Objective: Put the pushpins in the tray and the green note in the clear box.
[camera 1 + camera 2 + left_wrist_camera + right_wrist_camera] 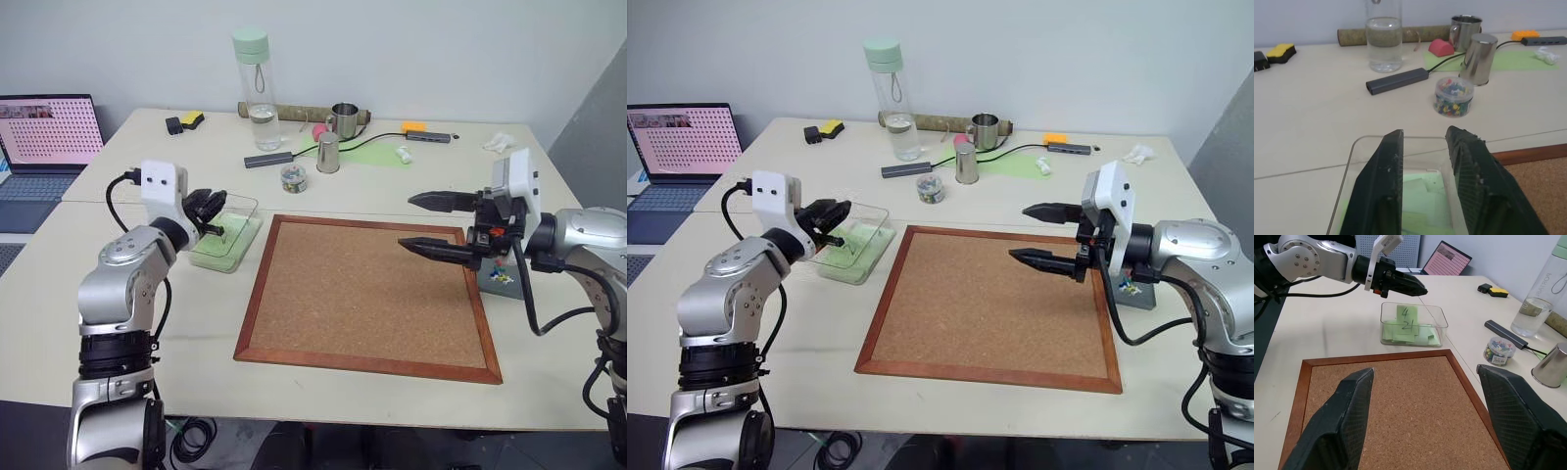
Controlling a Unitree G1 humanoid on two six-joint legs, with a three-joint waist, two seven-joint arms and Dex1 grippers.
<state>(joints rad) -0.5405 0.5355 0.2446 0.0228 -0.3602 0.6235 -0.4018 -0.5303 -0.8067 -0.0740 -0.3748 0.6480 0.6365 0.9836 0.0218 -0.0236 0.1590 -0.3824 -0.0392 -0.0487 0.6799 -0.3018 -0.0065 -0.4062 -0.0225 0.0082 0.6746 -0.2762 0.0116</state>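
My left gripper (217,213) hovers level over the clear box (235,257) at the left of the cork board. Its fingers (1386,171) stand slightly apart, open, with nothing between them. Inside the box, the green note (1406,318) with dark handwriting stands on edge just below and apart from the left gripper's tips, above other pale green slips on the bottom. My right gripper (405,221) is partly open and empty above the board's right side. The dark grey tray (1134,292) lies just right of the board, partly hidden by that arm, with coloured pushpins (500,277) in it.
The framed cork board (372,294) fills the table's middle. Behind it stand a small jar of mixed pins (293,177), a water bottle (257,93), two metal cups (328,152), a grey hub and a plain green sheet. A laptop (49,132) sits far left.
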